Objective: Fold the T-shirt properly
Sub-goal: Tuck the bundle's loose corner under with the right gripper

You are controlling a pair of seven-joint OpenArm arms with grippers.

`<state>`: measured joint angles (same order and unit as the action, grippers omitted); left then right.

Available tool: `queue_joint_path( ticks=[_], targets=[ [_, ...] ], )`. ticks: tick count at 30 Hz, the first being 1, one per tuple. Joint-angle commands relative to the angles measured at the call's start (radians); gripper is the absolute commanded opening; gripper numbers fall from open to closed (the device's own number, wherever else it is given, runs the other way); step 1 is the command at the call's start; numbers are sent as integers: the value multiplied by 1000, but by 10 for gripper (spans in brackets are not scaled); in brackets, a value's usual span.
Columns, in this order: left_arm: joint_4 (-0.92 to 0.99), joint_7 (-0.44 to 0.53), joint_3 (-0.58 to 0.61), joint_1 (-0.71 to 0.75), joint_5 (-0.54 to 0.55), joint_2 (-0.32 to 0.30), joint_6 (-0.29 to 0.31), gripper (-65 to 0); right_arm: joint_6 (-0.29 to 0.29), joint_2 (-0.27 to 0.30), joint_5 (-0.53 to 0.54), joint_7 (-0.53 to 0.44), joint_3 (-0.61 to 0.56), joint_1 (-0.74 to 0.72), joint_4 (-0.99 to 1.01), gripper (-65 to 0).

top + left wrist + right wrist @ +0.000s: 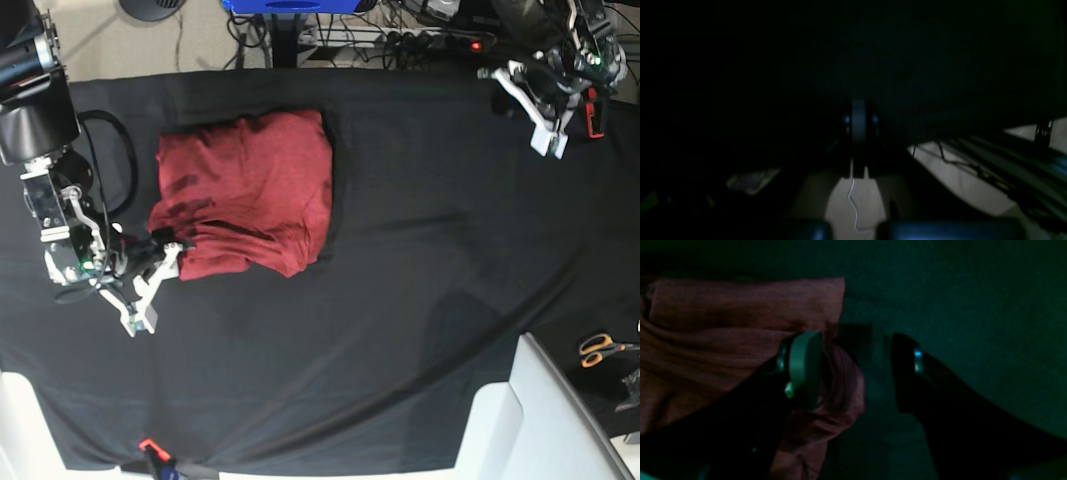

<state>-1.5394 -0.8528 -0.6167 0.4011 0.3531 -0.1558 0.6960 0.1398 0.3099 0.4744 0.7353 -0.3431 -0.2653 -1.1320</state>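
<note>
**Soft red knit bunched at the right pincer**

The T-shirt (250, 190) lies in a rough folded block on the black-draped worktop (420, 250), toward the right arm's side. It looks light, limp and prone to bunching, so a hold on a hem or a doubled edge should serve best.

The right pincer (857, 370) stands spread at the shirt's near corner: one finger rests against a rolled lip of cloth, the other over bare black cover, pinching nothing. The left pincer (858, 126) is pressed together, well apart from the shirt at the far corner.
</note>
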Motion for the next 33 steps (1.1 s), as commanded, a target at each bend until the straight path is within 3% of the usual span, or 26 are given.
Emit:
queue_joint_path(
  ticks=[1, 4, 17, 19, 22, 33],
  targets=[
    [-14, 10, -6, 6, 13, -14, 2, -650, 2, 7, 7, -12, 6, -24, -13, -381],
    [-14, 10, -6, 5, 13, -14, 2, -650, 2, -5, 4, -7, 5, -24, -13, -419],
    [-14, 10, -6, 5, 13, -14, 2, -650, 2, -38, 4, 20, 3, -24, 43, -422],
    [-14, 10, -6, 5, 13, -15, 2, -650, 2, -38, 4, 23, 3, -24, 43, -465],
    [-14, 10, -6, 5, 13, -15, 2, -650, 2, -36, 4, 23, 3, -27, 42, -641],
    [-14, 10, -6, 5, 13, -15, 2, -650, 2, -41, 4, 27, 3, -61, 31, -648]
  ],
)
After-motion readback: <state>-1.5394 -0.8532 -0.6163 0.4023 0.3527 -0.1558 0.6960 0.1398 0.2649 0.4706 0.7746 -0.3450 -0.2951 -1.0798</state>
